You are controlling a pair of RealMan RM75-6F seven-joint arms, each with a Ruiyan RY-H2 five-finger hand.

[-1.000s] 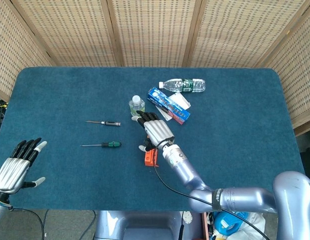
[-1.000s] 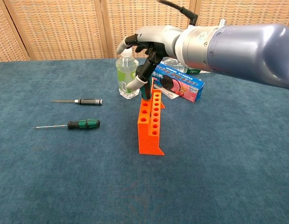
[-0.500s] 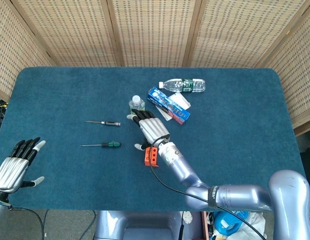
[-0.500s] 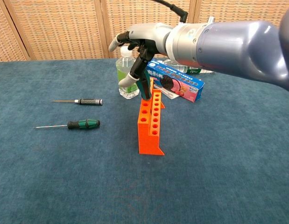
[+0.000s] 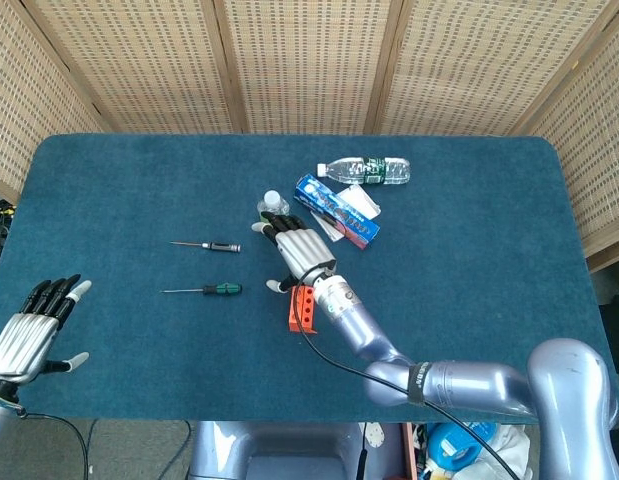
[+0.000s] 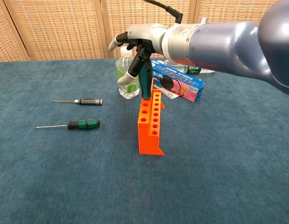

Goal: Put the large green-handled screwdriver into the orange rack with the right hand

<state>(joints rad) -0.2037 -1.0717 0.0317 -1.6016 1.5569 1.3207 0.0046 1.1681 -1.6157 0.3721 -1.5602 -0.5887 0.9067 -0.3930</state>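
Green and black, the handle of the large green-handled screwdriver [image 6: 145, 83] stands upright within the right hand [image 6: 135, 49], whose fingers [image 6: 127, 77] are curled around it, the thumb pressed to its near side. The tool's lower end meets the far top of the orange rack [image 6: 151, 125], directly beneath the fingers; whether the shaft has entered a hole cannot be told. In the head view the right hand [image 5: 295, 254] covers the far end of the rack [image 5: 302, 310], and the tool is hidden there. Just behind the fingers stands a small clear bottle [image 6: 127, 77] with greenish contents. To the right of the fingers lies a blue cookie box [image 6: 175, 84], with a water bottle [image 5: 363, 170] on its side beyond it. Well to the left of the fingers, on the blue bench [image 6: 65, 177], lie a smaller green-handled screwdriver [image 6: 69, 125] and a black-handled screwdriver [image 6: 78, 101]. The left hand [image 5: 31, 334] rests at the near left bench edge, fingers spread apart and holding nothing.
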